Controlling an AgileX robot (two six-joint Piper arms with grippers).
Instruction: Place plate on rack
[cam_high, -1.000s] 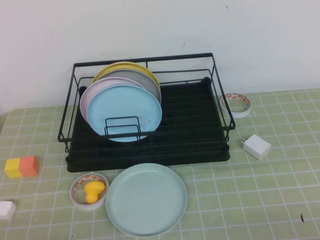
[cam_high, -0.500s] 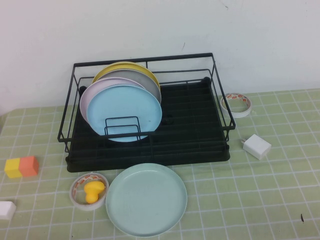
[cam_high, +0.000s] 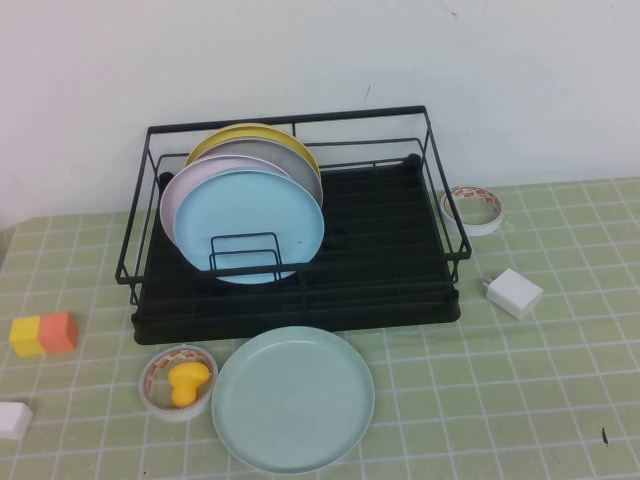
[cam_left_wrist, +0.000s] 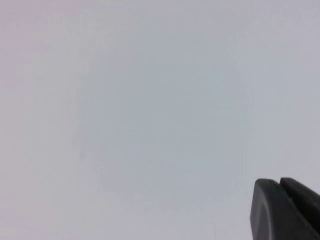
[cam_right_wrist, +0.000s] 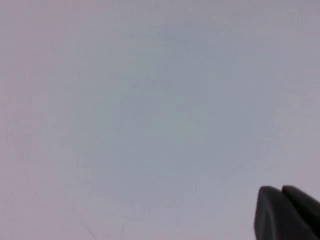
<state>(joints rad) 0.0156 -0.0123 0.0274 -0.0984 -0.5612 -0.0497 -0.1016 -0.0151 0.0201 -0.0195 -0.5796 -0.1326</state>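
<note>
The pale mint-green plate lies flat on the checked tablecloth, just in front of the black wire rack. Several plates stand upright in the rack's left half: sky-blue in front, then lilac-pink, grey and yellow. Neither arm shows in the high view. The left wrist view holds only a blank pale wall and my left gripper, its two dark fingers pressed together with nothing between them. My right gripper looks the same in the right wrist view: shut, empty, facing a bare wall.
A tape roll holding a small yellow duck sits left of the plate. Orange and yellow blocks and a white block lie at far left. A white charger and another tape roll lie right of the rack.
</note>
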